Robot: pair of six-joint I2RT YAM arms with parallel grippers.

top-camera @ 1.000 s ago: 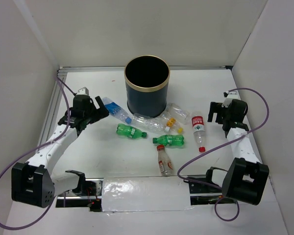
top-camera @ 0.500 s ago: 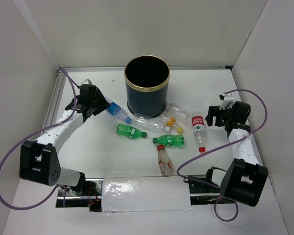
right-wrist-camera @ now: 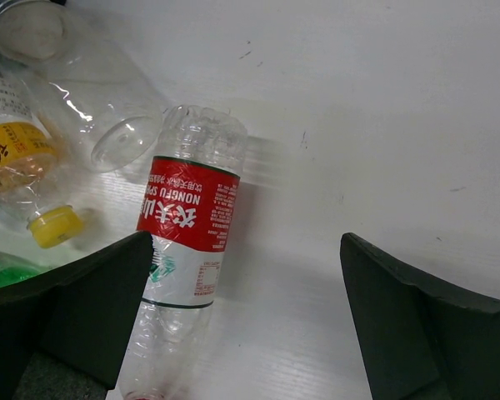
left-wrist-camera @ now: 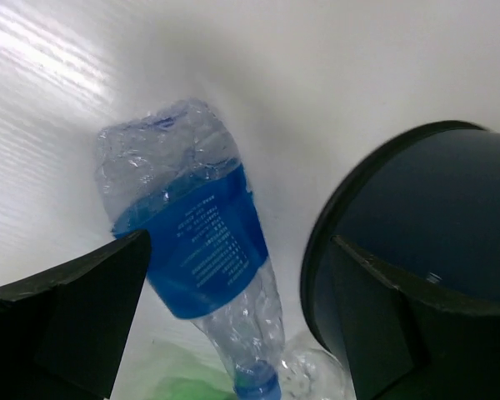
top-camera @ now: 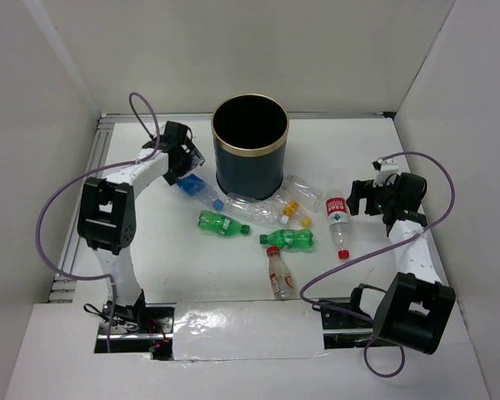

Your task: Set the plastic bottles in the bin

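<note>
The dark navy bin (top-camera: 250, 158) with a gold rim stands at the back centre. Several plastic bottles lie in front of it: a blue-labelled one (top-camera: 198, 190), two green ones (top-camera: 221, 223) (top-camera: 287, 240), a yellow-capped one (top-camera: 293, 210), a red-labelled one (top-camera: 337, 218) and a small red-capped one (top-camera: 278, 273). My left gripper (top-camera: 190, 167) is open above the blue-labelled bottle (left-wrist-camera: 196, 250), with the bin (left-wrist-camera: 417, 225) by its right finger. My right gripper (top-camera: 360, 197) is open and empty; the red-labelled bottle (right-wrist-camera: 187, 242) lies by its left finger.
Two clear crushed bottles (top-camera: 304, 190) (top-camera: 252, 208) lie against the bin's front right. White walls close in the left, back and right. A metal rail (top-camera: 100, 158) runs along the left edge. A clear wide-mouthed bottle (right-wrist-camera: 75, 83) shows in the right wrist view.
My left arm has swung back and right toward the bin, and its gripper now hangs over the blue-labelled bottle. My right gripper has shifted slightly. No bottle has moved.
</note>
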